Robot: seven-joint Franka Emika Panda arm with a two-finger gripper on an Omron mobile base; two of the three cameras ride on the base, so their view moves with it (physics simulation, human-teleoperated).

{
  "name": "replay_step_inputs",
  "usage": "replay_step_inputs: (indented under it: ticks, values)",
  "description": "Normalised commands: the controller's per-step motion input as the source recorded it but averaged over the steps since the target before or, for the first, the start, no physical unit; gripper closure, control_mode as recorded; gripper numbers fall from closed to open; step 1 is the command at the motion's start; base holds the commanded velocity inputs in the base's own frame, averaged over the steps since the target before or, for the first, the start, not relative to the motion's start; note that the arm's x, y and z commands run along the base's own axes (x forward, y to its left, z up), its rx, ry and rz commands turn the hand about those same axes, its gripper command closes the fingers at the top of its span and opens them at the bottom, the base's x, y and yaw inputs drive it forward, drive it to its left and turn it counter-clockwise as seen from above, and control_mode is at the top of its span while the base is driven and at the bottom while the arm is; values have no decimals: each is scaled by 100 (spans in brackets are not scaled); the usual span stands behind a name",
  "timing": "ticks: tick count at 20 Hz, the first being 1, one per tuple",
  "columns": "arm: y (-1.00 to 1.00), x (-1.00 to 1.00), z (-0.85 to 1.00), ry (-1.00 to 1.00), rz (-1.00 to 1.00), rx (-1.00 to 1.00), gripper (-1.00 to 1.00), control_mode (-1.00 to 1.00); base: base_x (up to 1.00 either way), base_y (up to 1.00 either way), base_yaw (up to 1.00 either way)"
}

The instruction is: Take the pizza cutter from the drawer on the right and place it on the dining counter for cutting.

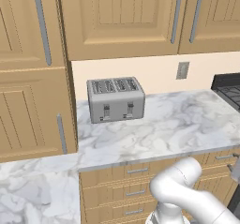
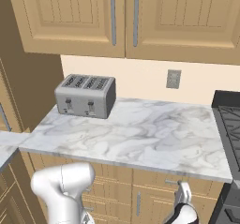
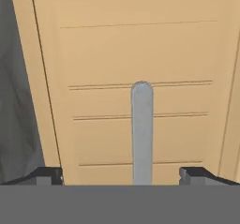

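Note:
An oak front with a silver bar handle stands shut right before my hand; I take it for the drawer on the right. My gripper is open, one fingertip on each side of the handle and neither touching it. From the base, the gripper hangs just under the worktop edge, next to the handle, and it also pokes in at the right edge. The pizza cutter is hidden. The dining counter is out of view.
A silver toaster sits at the back left of the marble worktop. A black stove borders it on the right. Narrow drawers with bar handles lie below, tall oak cabinets to the left.

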Motion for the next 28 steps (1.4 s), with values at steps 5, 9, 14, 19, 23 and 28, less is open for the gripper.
replay_step_inputs:
  ticks: [5,9,14,19,23,28]
  values:
    - [-12,23,-29,0,-4,0,-100,-100,0,0,0]
    - [-19,14,-36,0,-3,0,-100,-100,0,0,0]
    - [-21,15,-16,0,-2,0,-100,-100,0,0,0]
    - [-10,18,-2,0,-1,0,-100,-100,0,0,0]
    - [-3,13,-2,0,-1,0,-100,-100,0,0,0]
    - [0,8,-9,0,-1,0,-100,-100,0,0,0]
